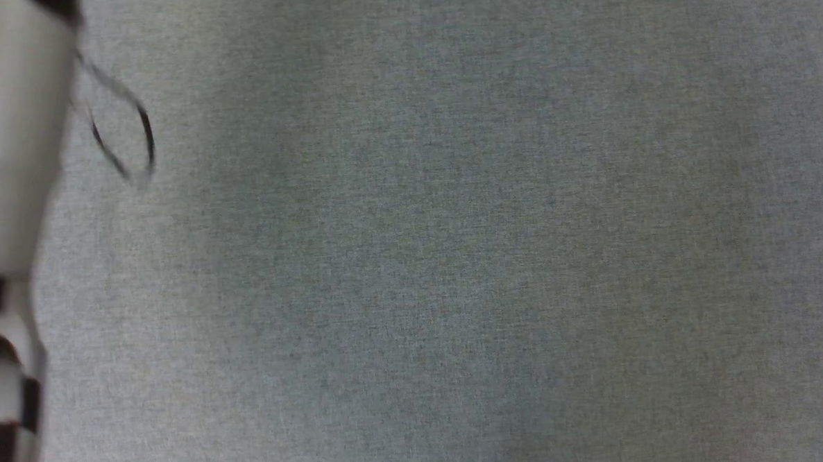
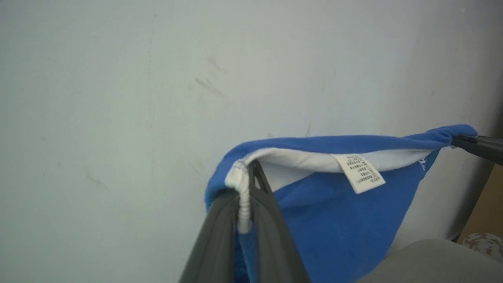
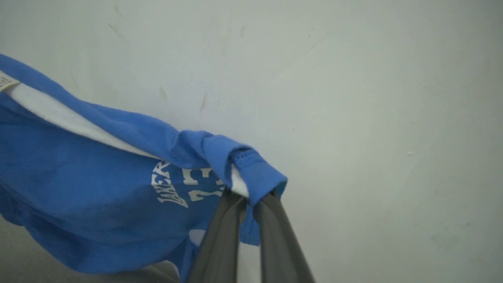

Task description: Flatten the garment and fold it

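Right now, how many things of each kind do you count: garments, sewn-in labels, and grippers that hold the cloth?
garment: 1
sewn-in label: 1
grippers shut on the cloth: 2 (left gripper, right gripper)
total: 4

Pale forearm [image 1: 6, 172] with dark bands; a thin black cable [image 1: 144, 131] loops just beside it. Left end effector [image 2: 243, 181] and right end effector [image 3: 251, 196] are long, dark grey, tapering.

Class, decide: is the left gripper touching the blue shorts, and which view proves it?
Touching. The left wrist view shows the left gripper clamped on the shorts at their white gathered edge.
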Tool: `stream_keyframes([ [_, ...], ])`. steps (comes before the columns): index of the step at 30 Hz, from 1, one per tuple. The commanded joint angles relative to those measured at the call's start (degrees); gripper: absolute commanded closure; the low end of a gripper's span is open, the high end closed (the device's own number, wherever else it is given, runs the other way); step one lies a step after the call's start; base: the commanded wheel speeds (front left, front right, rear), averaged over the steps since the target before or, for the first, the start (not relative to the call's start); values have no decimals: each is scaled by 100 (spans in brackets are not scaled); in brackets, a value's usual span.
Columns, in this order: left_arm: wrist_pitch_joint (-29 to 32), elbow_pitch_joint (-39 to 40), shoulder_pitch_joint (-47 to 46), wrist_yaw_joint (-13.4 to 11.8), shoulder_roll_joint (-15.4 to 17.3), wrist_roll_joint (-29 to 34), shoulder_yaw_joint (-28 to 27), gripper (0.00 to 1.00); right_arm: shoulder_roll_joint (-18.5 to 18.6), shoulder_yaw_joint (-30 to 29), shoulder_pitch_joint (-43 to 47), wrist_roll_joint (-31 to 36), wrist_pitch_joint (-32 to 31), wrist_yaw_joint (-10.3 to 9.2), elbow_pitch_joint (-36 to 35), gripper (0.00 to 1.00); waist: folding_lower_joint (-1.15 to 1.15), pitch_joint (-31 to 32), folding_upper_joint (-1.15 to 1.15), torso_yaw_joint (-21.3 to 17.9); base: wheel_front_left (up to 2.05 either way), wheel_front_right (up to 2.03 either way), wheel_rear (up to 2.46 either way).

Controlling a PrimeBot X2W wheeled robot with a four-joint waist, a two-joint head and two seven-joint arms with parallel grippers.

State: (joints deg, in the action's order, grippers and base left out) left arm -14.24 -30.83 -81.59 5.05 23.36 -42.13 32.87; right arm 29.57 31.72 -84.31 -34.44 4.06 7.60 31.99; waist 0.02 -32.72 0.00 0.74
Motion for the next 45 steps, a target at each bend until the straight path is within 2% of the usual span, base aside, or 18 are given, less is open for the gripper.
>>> stream_keyframes([
  [1,-60,-54,453,30,-20,37,-55,100,-55,169,415,-28,172,-11,65,100,-2,39,0,-58,0,0,0],
  [5,-71,81,1156,10,2,164,-253,100,-111,485,945,-120,366,-11,121,100,-2,189,0,-124,0,0,0],
  [10,-74,661,2776,-58,40,594,-489,100,-47,1070,1935,-225,697,-11,42,100,-2,664,0,-181,0,0,0],
  [15,-74,1209,4450,-109,105,813,-658,100,296,1694,3036,-372,790,-11,-372,100,-2,1285,0,-207,0,0,0],
  [20,-75,1580,5746,-174,276,868,-719,100,714,2106,4037,-528,655,-11,-922,100,-2,1810,0,-268,0,0,0],
  [25,-75,1961,6828,-441,356,772,-778,100,1024,2261,4993,-657,509,-11,-1387,100,-2,2217,0,-267,0,0,0],
  [31,33,2410,7888,-767,550,746,-687,100,1281,2104,6226,-723,312,-11,-2001,100,-2,2573,0,-210,0,0,0],
  [35,165,2744,8418,-919,685,724,-616,100,1362,1678,7153,-786,157,-11,-2362,100,-2,2704,0,-102,0,0,0],
  [40,232,2905,8692,-1037,757,760,-550,100,1148,906,8000,-610,89,-11,-2713,100,-2,2739,0,23,0,0,0],
  [45,188,3034,8359,-982,671,921,-462,100,814,117,7946,-174,-106,-11,-2938,100,-2,2724,0,132,0,0,0],
])
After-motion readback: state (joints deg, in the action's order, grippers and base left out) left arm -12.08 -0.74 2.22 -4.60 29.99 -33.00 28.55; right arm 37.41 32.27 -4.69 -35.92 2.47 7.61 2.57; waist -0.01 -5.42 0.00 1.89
